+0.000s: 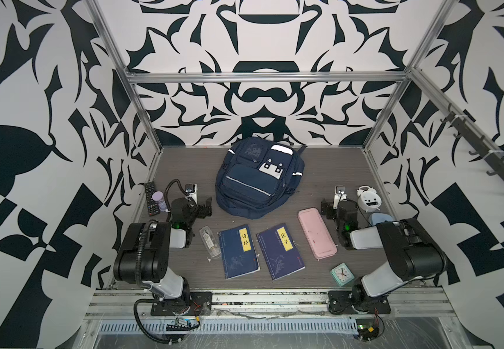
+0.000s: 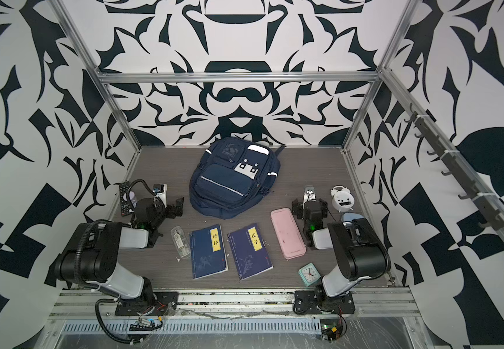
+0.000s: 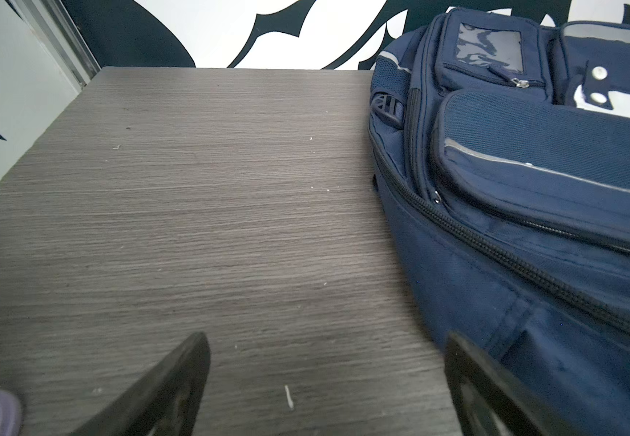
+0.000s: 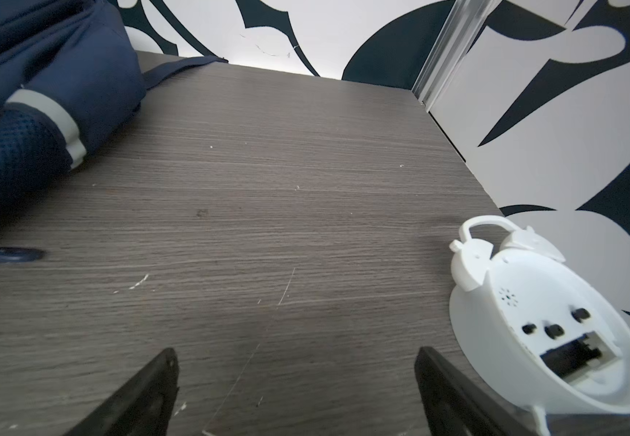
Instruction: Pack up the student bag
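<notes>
student bag point(image 1: 260, 178) 1 | books point(image 1: 238, 251) 2 | clocks point(image 1: 368, 201) 2 | pink case point(image 1: 316, 233) 1 | remote point(image 1: 151, 198) 1 | bottle point(image 1: 158, 197) 1

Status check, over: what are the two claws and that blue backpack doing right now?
Left gripper open, empty. Right gripper open, empty. Student bag flat on table, looks zipped shut. Nothing between grippers and bag.

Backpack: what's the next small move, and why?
Likely ease the left gripper toward the zipper pull on the student bag: the bag looks zipped shut beside that gripper, and both it and the right gripper are open, empty.
</notes>
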### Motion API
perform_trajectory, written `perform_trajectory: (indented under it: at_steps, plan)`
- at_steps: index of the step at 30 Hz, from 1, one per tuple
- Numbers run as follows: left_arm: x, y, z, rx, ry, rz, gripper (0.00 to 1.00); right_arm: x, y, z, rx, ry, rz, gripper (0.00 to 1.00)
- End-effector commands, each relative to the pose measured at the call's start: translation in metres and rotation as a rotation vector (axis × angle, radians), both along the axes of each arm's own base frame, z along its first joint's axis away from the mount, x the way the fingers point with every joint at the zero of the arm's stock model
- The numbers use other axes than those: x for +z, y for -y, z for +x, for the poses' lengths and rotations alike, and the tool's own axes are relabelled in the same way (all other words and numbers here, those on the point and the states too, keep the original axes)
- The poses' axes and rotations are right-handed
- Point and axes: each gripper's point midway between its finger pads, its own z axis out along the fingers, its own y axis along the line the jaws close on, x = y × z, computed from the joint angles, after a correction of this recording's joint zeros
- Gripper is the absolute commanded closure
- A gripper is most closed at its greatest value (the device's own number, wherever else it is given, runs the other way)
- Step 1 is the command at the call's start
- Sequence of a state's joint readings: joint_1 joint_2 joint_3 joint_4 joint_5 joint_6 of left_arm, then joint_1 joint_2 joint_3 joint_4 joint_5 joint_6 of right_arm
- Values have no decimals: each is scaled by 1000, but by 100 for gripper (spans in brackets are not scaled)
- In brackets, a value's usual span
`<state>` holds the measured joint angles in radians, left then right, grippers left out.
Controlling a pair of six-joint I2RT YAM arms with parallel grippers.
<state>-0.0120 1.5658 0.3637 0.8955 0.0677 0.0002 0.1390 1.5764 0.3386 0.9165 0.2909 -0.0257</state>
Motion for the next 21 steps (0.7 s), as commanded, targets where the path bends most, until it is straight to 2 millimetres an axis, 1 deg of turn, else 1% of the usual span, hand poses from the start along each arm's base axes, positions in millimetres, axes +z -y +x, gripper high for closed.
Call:
perform_trajectory:
  at_steps: [1,21]
  plan:
    - [9,1,5,-1,27,6,1,15,0,5,-1,53,18,0]
    - [8,1,6,-3,25,16,1,14,0,7,-2,44,18,0]
